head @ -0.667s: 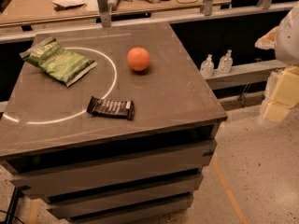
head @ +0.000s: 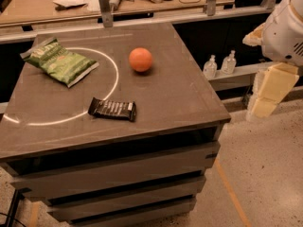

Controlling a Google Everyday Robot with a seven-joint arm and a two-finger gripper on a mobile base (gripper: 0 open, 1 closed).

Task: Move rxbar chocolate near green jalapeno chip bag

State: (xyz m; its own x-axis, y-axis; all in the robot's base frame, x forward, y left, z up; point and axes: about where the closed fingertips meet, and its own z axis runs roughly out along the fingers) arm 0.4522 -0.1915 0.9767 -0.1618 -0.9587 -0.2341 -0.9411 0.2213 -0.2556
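The rxbar chocolate [head: 112, 109], a flat dark wrapper with pale lettering too small to read, lies near the front of a grey-brown counter [head: 180, 103]. It rests just beside a thin white arc [head: 115, 74] drawn across the top. The green jalapeno chip bag [head: 60, 61] lies well apart from it toward the back left corner, inside the arc. The bag is crinkled and set at an angle, and its pale print is likewise illegible. An orange ball [head: 140, 59] sits farther back near the middle, just outside the arc and clear of both snacks.

The counter stands on a stack of slab-like tiers over a speckled floor [head: 265, 174] marked by an orange tape line [head: 229, 188]. Behind it runs a cluttered wooden workbench [head: 47, 11]. Two small clear bottles [head: 220, 64] stand on a low ledge to the right.

The robot's gripper [head: 271, 88], a pale yellow block beneath a white arm housing [head: 284, 30], hangs off the counter's right side. It is above the floor and well apart from all three items, touching none of them. It is open.
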